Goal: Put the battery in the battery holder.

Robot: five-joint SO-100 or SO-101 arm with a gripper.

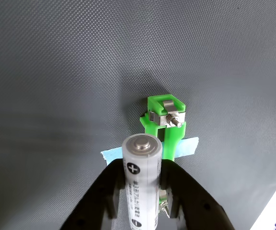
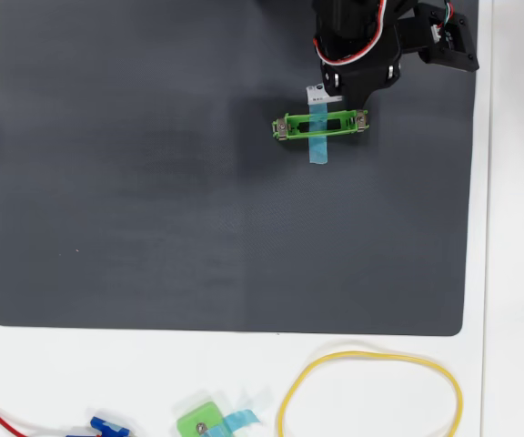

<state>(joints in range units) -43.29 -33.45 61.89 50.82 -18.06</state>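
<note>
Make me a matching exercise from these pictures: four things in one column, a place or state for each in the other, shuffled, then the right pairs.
Things:
1. white-silver cylindrical battery
2. long green plastic battery holder
3. yellow cable loop
4. small squarish green piece

Places or states:
A. lying on the white surface below the mat, overhead view
B. clamped in the black end effector
C. taped to the dark mat
D. at the bottom edge, blue tape on it

Pairs: 1-B, 2-C, 3-A, 4-D

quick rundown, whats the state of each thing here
battery: gripped, held above the holder, not yet seated
gripper: shut on the battery
battery holder: empty, taped flat to the mat
mat: flat on the table
yellow cable: lying in a loop off the mat
</note>
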